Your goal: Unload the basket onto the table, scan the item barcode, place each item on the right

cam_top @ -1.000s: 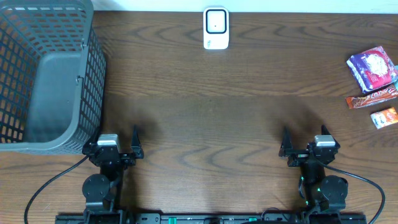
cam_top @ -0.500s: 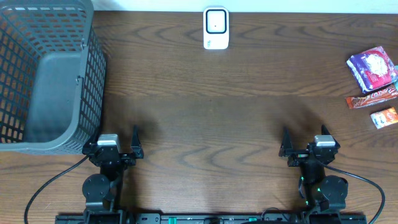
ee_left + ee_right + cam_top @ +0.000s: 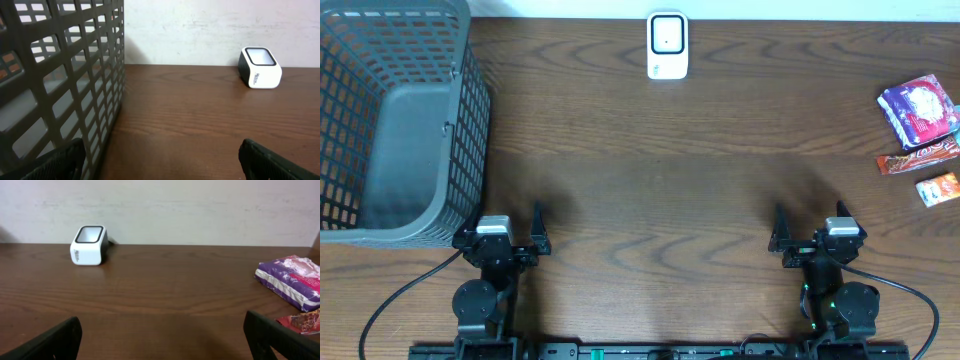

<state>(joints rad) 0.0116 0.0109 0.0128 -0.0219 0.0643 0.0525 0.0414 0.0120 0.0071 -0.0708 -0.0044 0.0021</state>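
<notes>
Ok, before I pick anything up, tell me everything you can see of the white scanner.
The scanner is a small white box with rounded corners, plastic by its look. Its top face carries a dark-framed pale window. Small dark lettering, too small to read, marks the side facing the arms. It stands upright on the table, midway along the far edge, with nothing else touching it.
</notes>
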